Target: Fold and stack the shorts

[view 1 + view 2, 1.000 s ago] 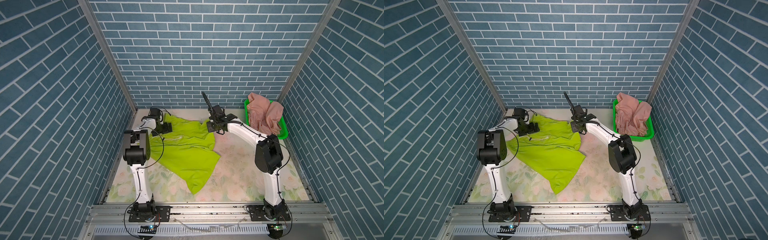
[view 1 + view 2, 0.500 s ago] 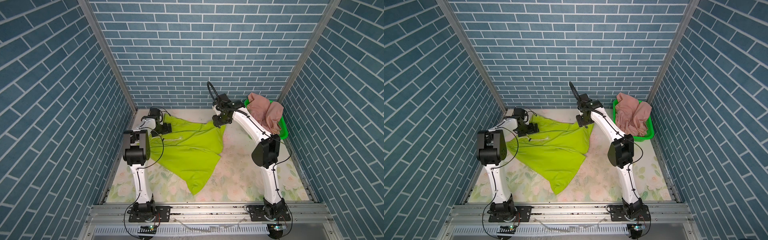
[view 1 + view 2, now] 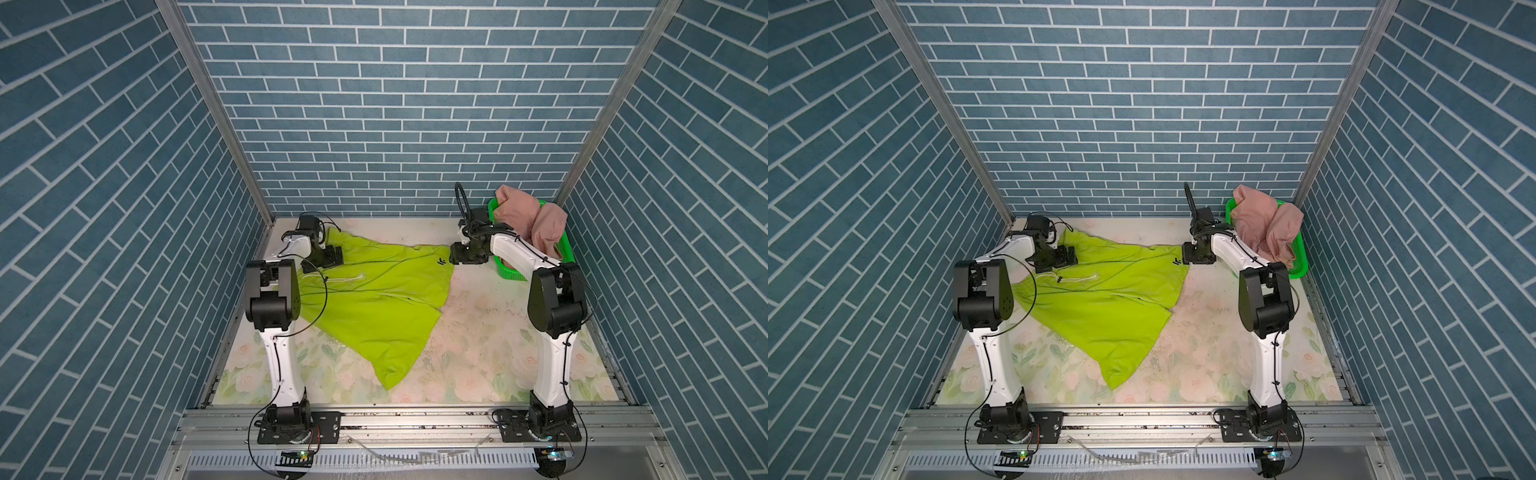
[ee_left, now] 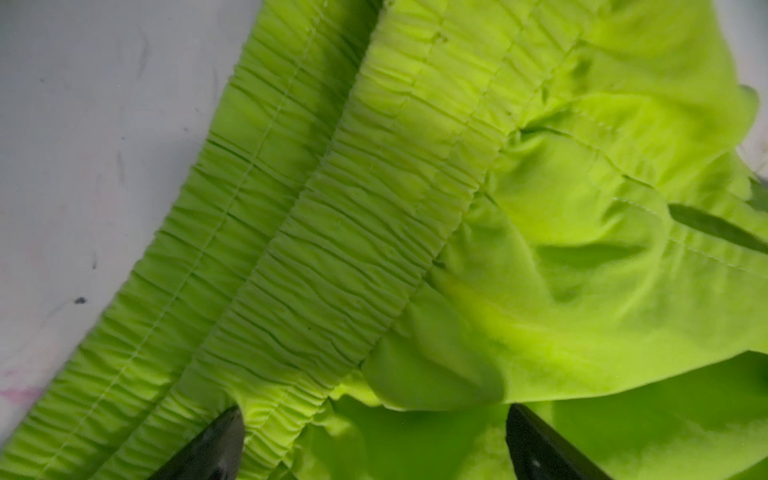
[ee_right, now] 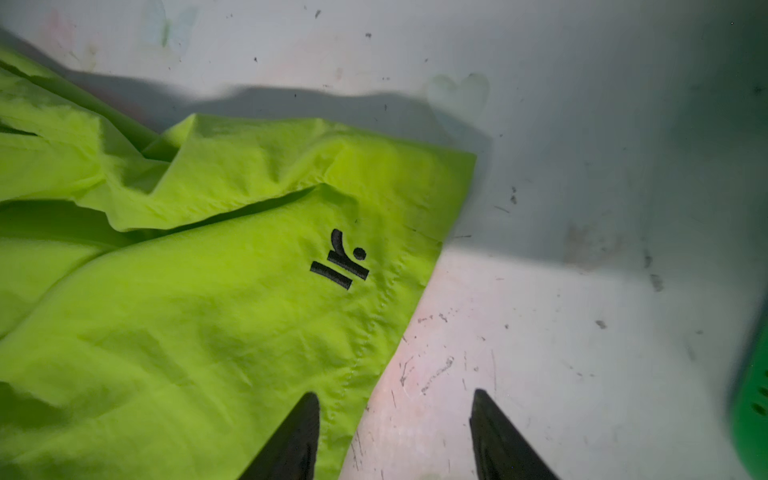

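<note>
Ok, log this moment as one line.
left gripper: open at waistband | right gripper: open near logo | lime-green shorts: spread, unfolded | pink shorts: in basket

High stereo pair, wrist cameras above green shorts [image 4: 540,249]

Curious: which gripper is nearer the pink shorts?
Right. The right gripper is beside the basket holding the pink shorts; the left gripper is far off, at the lime-green shorts' waistband.

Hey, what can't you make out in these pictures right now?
Inside of the bright green perforated plastic basket: top views, covered by the dusty-pink fabric shorts and the right arm.
Waistband of the lime-green fabric shorts: top views, partly behind the left arm.
Most of the left tool: left wrist view, cut off by the edge; only fingertips show.
</note>
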Robot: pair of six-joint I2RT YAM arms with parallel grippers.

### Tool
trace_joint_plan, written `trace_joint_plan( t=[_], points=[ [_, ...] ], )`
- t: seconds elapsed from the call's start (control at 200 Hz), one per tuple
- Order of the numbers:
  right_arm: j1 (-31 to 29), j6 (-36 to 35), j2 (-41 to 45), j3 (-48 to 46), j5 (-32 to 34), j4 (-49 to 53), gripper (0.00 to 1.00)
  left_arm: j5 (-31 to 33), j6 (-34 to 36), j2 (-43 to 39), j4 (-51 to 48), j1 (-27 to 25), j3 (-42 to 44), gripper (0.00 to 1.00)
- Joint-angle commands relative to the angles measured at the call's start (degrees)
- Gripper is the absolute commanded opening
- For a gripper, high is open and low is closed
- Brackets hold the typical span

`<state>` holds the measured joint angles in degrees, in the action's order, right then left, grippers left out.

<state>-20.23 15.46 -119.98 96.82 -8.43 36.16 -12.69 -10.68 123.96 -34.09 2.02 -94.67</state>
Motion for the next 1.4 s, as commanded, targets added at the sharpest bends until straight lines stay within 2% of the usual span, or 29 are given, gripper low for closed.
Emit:
trace_joint_plan(
  t=[0.0, 0.22, 0.315, 0.37, 0.44, 0.56, 0.735, 0.83, 0.905, 0.995, 1.185, 1.285, 1.395],
  points=[
    [0.3, 4.4, 0.7, -3.3, -4.5, -8.2, 0.59, 2.2, 0.0, -2.1, -2.0, 0.6, -0.7, 1.0],
    [0.3, 4.5, -5.1, -0.3, -0.9, -9.8, 0.59, 5.5, -3.0, -11.0, -1.3, 0.6, 4.9, 1.0],
    [0.4, 4.8, -7.5, 0.8, 1.0, -10.7, 0.59, 4.3, -4.6, -15.7, -1.5, 0.5, 8.7, 1.0],
    [0.4, 4.8, -8.7, 1.6, 2.5, -10.9, 0.59, 1.0, -6.2, -19.1, 0.5, 0.2, 13.0, 1.0],
    [0.6, 4.5, -10.7, 3.8, 4.1, -10.2, 0.58, -1.4, -8.0, -23.3, 3.1, -1.4, 18.7, 1.0],
    [1.2, 4.0, -13.3, 7.0, 5.3, -9.8, 0.51, 0.6, -8.1, -27.6, 2.2, -5.8, 23.4, 1.0],
    [1.7, 2.3, -17.6, 14.8, 5.0, -7.7, 0.49, -2.7, -9.3, -33.2, 3.6, -7.1, 29.2, 1.0],
    [1.7, 0.0, -19.0, 20.4, 3.7, -5.6, 0.51, -1.2, -8.7, -36.1, 2.6, -7.2, 30.8, 1.0],
    [1.5, -1.5, -16.1, 20.8, -1.0, -4.3, 0.54, 1.3, -7.6, -36.9, 0.2, -7.1, 29.7, 1.0],
    [0.7, -2.0, -6.3, 12.9, -4.0, -5.1, 0.57, 2.2, -7.1, -37.4, -1.4, -6.6, 28.3, 1.0],
    [-2.5, 1.4, 17.8, -16.2, -9.3, -10.2, 0.6, 0.1, -7.4, -40.1, -1.6, -5.3, 28.6, 1.0],
    [-8.1, 3.6, 26.8, -30.0, -8.9, -13.7, 0.62, -0.8, -7.6, -41.2, -1.6, -5.1, 29.2, 1.0],
    [-16.5, 3.1, 31.8, -38.6, -4.8, -14.5, 0.65, -1.0, -7.4, -41.6, -2.4, -5.1, 29.6, 1.0]
  ],
)
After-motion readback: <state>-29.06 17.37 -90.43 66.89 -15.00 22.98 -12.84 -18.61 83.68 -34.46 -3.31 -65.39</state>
